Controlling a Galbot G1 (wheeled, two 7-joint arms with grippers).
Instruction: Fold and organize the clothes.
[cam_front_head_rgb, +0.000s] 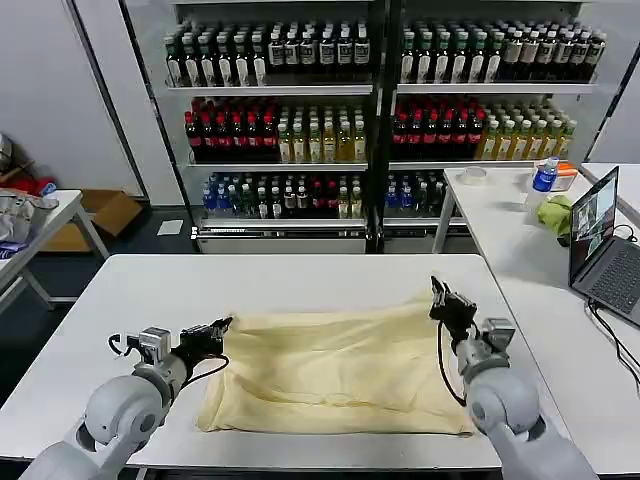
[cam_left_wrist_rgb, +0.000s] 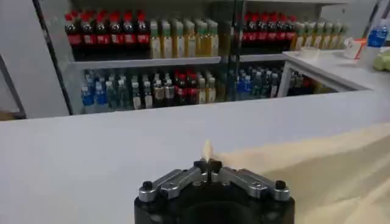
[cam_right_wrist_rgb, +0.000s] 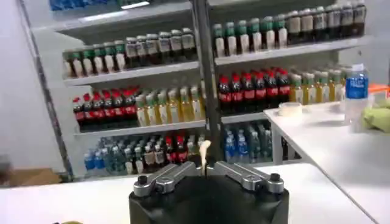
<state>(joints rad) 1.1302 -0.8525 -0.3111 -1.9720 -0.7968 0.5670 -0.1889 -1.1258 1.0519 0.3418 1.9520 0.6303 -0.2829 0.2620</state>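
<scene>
The clothes are one pale yellow T-shirt (cam_front_head_rgb: 335, 365) spread wide across the white table (cam_front_head_rgb: 130, 300) in the head view. My left gripper (cam_front_head_rgb: 222, 327) is shut on the shirt's left far corner, a small tip of fabric (cam_left_wrist_rgb: 207, 150) poking out between its fingers in the left wrist view (cam_left_wrist_rgb: 208, 164). My right gripper (cam_front_head_rgb: 436, 289) is lifted a little above the table at the shirt's right far corner, shut on a pinch of cloth (cam_right_wrist_rgb: 203, 149) that sticks up from its tips (cam_right_wrist_rgb: 204, 165). The shirt's right far edge rises toward that grip.
A second white table (cam_front_head_rgb: 520, 230) to the right carries an open laptop (cam_front_head_rgb: 600, 245), a green cloth (cam_front_head_rgb: 555, 213), a blue bottle (cam_front_head_rgb: 545, 176) and a tape roll (cam_front_head_rgb: 472, 175). Drink shelves (cam_front_head_rgb: 370, 120) stand behind. Another table with a bundle (cam_front_head_rgb: 15, 215) sits far left.
</scene>
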